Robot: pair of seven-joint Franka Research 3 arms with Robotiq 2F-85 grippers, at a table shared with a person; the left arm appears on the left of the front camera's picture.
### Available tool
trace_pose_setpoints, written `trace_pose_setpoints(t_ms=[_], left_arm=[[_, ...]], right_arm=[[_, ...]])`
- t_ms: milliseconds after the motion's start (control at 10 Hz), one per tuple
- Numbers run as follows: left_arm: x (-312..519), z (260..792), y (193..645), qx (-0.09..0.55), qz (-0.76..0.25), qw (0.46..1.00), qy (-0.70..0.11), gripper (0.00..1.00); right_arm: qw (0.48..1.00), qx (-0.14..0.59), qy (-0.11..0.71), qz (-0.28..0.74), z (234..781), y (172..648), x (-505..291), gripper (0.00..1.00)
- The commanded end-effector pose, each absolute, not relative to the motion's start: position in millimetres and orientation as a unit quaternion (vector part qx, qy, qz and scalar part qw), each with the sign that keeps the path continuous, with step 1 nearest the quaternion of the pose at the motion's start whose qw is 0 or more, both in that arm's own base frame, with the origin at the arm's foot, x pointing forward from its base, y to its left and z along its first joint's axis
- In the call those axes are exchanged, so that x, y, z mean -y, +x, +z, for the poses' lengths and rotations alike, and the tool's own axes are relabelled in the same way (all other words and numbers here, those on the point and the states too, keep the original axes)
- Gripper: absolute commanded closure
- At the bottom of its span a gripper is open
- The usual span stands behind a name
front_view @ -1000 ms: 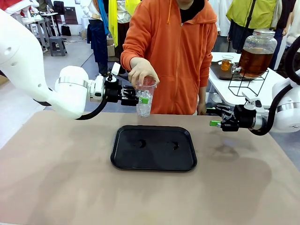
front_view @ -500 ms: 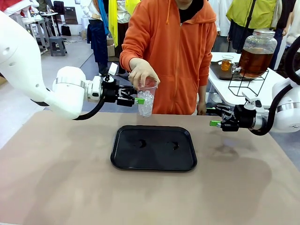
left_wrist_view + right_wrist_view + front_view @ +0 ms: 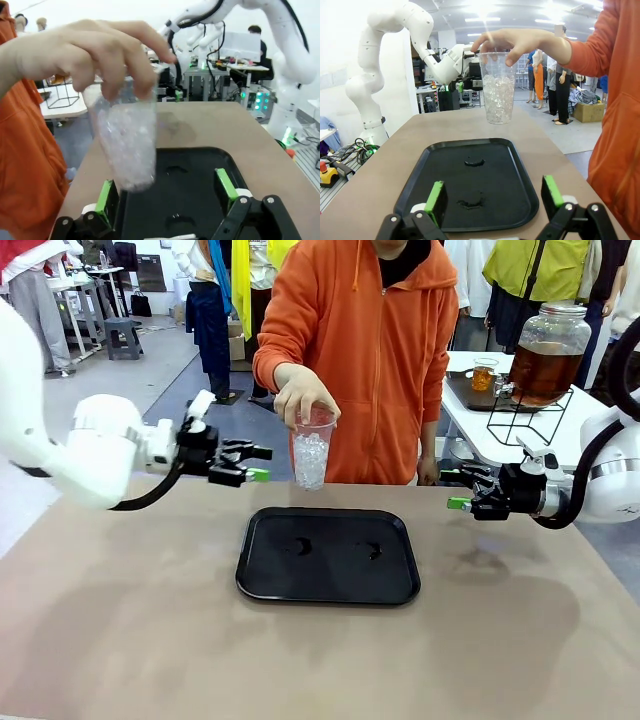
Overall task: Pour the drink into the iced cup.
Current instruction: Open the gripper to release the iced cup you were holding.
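Front view: the person's hand (image 3: 303, 398) holds the iced cup (image 3: 311, 455) upright by its rim above the table's far edge, just beyond the tray (image 3: 328, 555). The left gripper (image 3: 256, 463), wide open and empty, sits just beside the cup, nearer than the open, empty right gripper (image 3: 455, 490).

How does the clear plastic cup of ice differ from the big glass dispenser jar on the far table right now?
The clear plastic cup of ice is held in the air by the person's hand; the big glass dispenser jar stands on a black wire stand. The cup holds pale ice and no drink; the jar holds amber-brown liquid. The cup is open-topped and small; the jar is lidded and much larger. Both are transparent and upright.
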State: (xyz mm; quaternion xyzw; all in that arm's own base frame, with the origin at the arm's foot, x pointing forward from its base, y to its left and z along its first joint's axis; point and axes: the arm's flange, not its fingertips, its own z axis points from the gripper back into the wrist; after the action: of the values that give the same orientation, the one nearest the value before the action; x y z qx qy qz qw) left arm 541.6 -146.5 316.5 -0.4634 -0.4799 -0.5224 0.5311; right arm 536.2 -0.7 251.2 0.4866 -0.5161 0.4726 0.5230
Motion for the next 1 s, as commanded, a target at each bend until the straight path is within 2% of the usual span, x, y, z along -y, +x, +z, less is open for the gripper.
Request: trace_pose_setpoints(t_ms=[0,500,900], left_arm=[[115.5,309.8,512.2,0.504,-0.525,0.506,-0.464,0.0],[66.9,280.3,469.4,0.512,-0.49,0.54,-0.455,0.0],[70.7,275.6,477.8,0.506,-0.491,0.541,-0.459,0.0]], right_arm=[[0.521,0.519,0.486,0.472,253.8,537.0,-0.8,0.0],[0.521,0.519,0.486,0.472,253.8,537.0,-0.8,0.0],[0.521,0.519,0.486,0.472,253.8,537.0,-0.8,0.0]])
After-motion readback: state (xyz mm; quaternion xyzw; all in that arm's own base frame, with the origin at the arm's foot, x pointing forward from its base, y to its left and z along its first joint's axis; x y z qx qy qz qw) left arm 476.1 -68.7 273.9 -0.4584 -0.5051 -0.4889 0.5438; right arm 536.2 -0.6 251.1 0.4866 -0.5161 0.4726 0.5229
